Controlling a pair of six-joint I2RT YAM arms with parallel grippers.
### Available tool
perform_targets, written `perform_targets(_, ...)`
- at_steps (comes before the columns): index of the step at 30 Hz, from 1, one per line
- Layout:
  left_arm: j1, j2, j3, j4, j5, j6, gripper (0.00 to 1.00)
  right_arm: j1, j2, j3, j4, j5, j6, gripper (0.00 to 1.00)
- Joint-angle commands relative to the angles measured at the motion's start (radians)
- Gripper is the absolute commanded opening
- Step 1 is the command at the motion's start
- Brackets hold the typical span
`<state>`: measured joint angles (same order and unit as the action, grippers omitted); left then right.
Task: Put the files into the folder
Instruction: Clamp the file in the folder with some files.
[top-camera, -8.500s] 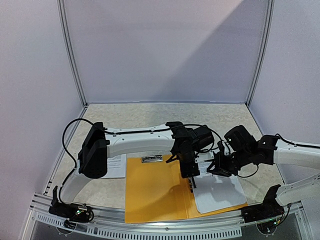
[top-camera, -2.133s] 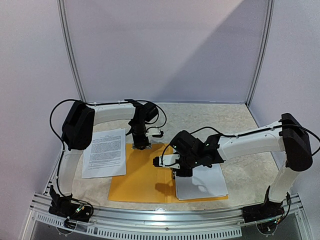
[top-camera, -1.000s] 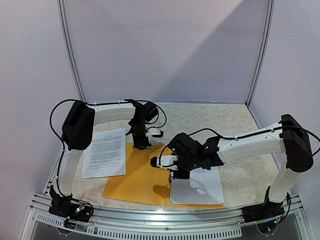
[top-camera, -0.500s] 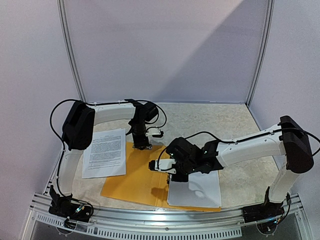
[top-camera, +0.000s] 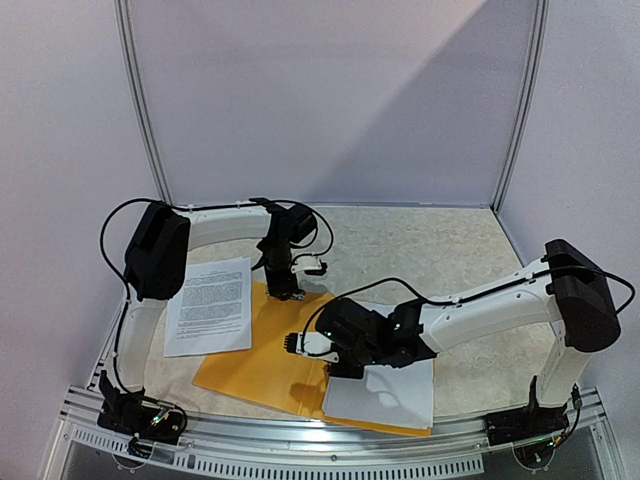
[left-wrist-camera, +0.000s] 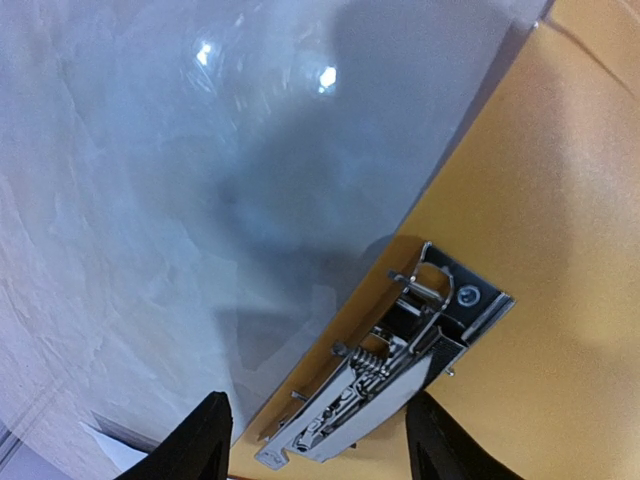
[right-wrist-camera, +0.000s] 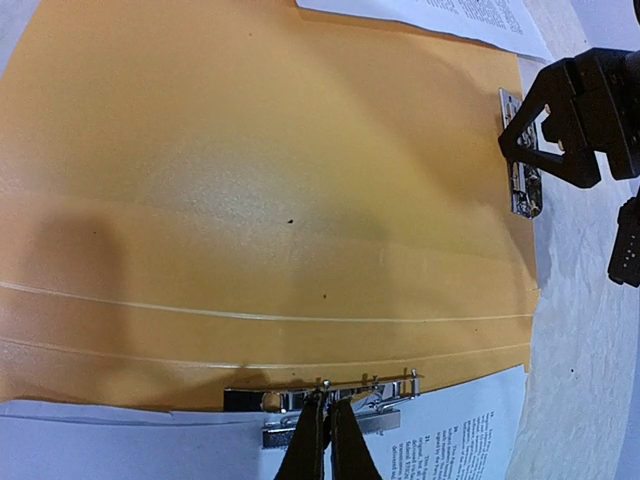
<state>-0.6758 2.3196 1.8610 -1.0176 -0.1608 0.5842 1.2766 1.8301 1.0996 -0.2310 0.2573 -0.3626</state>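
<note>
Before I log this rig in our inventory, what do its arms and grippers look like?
The left arm and right arm have smooth white tubular links joined by bulky black housings, with thin black cables looping loosely along them. The left gripper and right gripper are black, each with two plain dark fingers.

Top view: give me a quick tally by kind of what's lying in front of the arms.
Orange folder: 1
Paper piles: 2, one left of the folder, one on it
Metal clips: 2, both on the folder
Total: 5
</note>
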Motion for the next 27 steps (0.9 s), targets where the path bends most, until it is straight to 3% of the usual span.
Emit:
perform_targets(1,0.027,0.104,-0.039,-0.009,-0.004,0.009,0.62,0.064,0.099,-0.078,-0.200,-0.162,0.094,0.00)
perform_targets(18,0.028,0.111,-0.037,-0.013,0.000,0.008,0.62,0.106,0.093,-0.101,-0.215,-0.127,0.214,0.00)
perform_targets(27,0.028,0.122,-0.019,-0.025,0.002,0.006,0.63,0.090,0.093,0.005,-0.205,-0.092,0.204,0.00)
